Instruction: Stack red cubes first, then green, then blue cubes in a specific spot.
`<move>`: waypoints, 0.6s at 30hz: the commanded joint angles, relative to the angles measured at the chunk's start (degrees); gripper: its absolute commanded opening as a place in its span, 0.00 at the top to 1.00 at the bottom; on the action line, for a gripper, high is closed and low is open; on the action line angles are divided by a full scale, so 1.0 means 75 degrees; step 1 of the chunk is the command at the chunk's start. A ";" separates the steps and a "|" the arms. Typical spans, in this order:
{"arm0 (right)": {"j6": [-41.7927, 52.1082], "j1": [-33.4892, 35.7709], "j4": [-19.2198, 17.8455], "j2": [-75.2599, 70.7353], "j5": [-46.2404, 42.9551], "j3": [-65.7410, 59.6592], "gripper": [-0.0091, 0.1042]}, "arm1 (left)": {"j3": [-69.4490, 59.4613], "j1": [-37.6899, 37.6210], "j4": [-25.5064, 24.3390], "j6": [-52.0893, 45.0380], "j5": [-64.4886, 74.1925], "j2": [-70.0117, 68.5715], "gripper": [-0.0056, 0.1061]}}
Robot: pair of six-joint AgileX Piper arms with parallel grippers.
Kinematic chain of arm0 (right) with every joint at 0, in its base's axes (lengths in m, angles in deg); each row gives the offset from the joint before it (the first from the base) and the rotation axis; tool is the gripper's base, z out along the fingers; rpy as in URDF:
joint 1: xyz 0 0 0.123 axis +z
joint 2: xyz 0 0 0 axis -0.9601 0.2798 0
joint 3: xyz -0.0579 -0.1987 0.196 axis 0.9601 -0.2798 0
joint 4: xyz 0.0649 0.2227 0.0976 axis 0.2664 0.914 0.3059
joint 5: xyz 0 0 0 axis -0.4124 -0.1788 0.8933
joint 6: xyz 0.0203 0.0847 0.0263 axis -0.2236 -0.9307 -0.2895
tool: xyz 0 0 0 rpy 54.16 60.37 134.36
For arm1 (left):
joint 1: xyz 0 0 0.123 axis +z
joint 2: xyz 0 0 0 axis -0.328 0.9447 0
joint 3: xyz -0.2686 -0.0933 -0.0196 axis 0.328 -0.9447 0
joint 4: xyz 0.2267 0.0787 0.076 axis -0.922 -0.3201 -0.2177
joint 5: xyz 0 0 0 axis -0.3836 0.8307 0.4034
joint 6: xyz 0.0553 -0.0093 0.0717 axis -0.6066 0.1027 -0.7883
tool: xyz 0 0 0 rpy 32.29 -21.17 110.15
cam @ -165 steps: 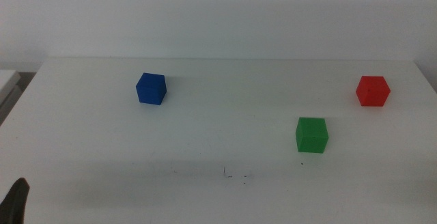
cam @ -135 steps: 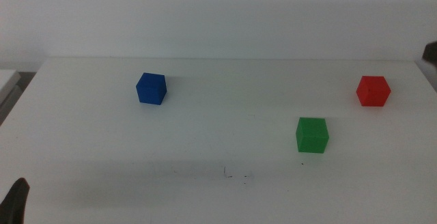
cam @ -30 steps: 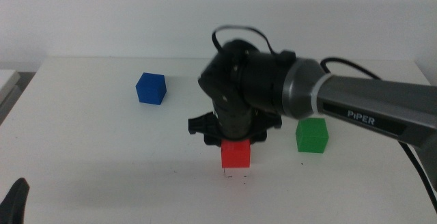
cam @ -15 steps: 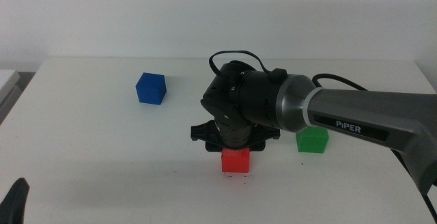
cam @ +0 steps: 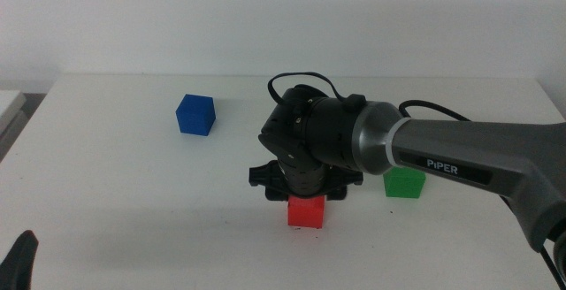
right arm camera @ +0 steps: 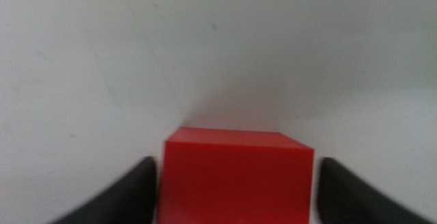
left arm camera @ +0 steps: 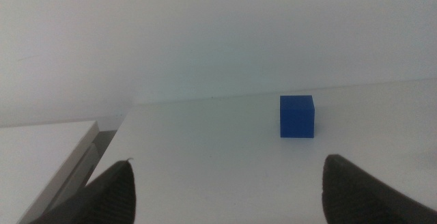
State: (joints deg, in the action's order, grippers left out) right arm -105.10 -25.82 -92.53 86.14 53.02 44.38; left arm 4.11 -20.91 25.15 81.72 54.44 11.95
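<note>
Near the table's front, right hand lowered, releasing red cube, now on tabletop.

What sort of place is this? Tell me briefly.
Probably a robot lab test bench: a bare white table against a plain wall, three colour cubes, red, green and blue, and a Piper arm's right gripper over the red one.

Black-and-grey arm; "PiPER" lettering
</note>
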 commanded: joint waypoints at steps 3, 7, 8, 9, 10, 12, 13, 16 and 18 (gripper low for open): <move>-0.0040 -0.0074 -0.0144 0.0013 0.0183 -0.0032 0.24 | 0.0006 0.0004 0.0010 0.0010 -0.0101 -0.0030 0.11; 0.0651 0.0069 -0.0229 -0.0898 0.0323 -0.0032 0.13 | 0.0006 0.0004 0.0010 0.0010 -0.0101 -0.0030 0.11; 0.0791 0.0082 -0.0311 -0.1166 0.0410 -0.0032 0.13 | 0.0006 0.0004 0.0010 0.0010 -0.0101 -0.0030 0.11; 0.0990 0.0082 -0.0374 -0.1516 0.0522 -0.0032 0.13 | 0.0006 0.0004 0.0010 0.0010 -0.0101 -0.0030 0.11; 0.1185 0.0064 -0.0455 -0.1829 0.0639 -0.0032 0.13 | 0.0006 0.0004 0.0010 0.0010 -0.0101 -0.0030 0.11; 0.1555 -0.0195 -0.0444 -0.2302 0.0858 -0.0032 0.13 | 0.0006 0.0004 0.0010 0.0010 -0.0101 -0.0030 0.11; 0.1819 -0.0398 -0.0318 -0.2482 0.0975 -0.0032 0.13 | 0.0006 0.0004 0.0010 0.0010 -0.0101 -0.0030 0.11; 0.2761 -0.1109 0.0292 -0.2644 0.1211 -0.0032 0.13 | 0.0006 0.0004 0.0010 0.0010 -0.0101 -0.0030 0.11; 0.3297 -0.1548 0.0767 -0.2595 0.1226 -0.0065 0.13 | 0.0006 0.0004 0.0010 0.0010 -0.0101 -0.0030 0.11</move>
State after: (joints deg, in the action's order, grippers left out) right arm -84.41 -35.32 -89.50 66.34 61.12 44.34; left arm 4.11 -20.91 25.15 81.72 54.44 11.95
